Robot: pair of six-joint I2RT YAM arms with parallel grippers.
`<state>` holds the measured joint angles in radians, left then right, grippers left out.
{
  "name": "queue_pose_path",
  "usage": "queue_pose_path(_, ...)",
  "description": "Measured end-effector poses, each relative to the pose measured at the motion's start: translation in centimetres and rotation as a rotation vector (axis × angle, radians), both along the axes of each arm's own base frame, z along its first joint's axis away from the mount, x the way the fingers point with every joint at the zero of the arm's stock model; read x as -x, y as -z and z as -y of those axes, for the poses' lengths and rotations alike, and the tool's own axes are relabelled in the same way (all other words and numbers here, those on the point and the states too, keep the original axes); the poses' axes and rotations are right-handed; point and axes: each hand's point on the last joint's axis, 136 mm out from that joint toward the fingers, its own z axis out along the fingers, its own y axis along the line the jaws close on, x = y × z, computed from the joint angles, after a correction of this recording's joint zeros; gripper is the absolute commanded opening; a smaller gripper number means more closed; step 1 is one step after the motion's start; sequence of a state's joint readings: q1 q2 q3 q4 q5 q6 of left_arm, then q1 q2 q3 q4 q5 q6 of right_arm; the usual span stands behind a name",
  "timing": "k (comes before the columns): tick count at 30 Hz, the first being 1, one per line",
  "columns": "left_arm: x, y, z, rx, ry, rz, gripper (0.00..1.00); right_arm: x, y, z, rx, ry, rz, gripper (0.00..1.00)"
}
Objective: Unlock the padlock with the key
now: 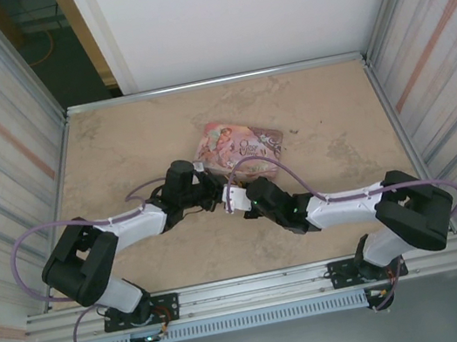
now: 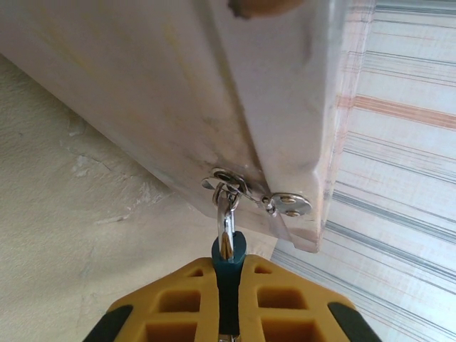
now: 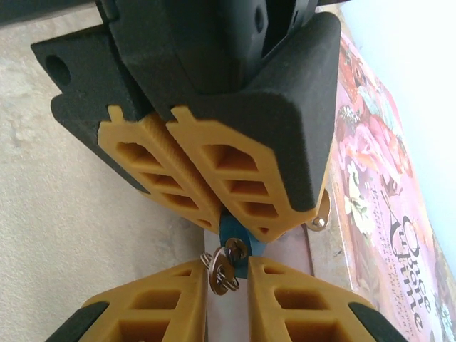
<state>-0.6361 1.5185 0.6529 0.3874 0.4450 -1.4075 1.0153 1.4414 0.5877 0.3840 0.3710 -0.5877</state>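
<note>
- The pink tin (image 1: 242, 146) lies near the middle of the table (image 1: 118, 146), a little toward its far edge.
- The padlock (image 2: 228, 258) hangs by its thin shackle from a metal clasp (image 2: 235, 187) on the tin's side, at a corner.
- The left gripper (image 2: 228, 276) has its yellow fingers (image 2: 285, 299) pressed onto the padlock's dark-blue body, pinching it from both sides.
- The right gripper (image 3: 228, 278) faces the left one tip to tip, the padlock between them.
- A small silvery ring (image 3: 222, 269) sits at the right fingertips, which stand slightly apart; whether they pinch anything cannot be told.
</note>
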Motion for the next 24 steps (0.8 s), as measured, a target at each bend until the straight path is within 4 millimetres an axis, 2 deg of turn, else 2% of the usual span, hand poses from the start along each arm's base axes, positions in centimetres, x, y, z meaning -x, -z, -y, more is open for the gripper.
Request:
queue_pose_path(16,-0.46,-0.33,-0.15,0.014,-0.016,0.006,0.0,-0.48,-0.29,-0.22,-0.066,0.045,-0.005,0.0)
queue_pose_path(24,-0.66,-0.43,-0.18,0.014,-0.024,0.013,0.0,-0.61,-0.35,-0.33,-0.156,0.091,-0.039,0.0)
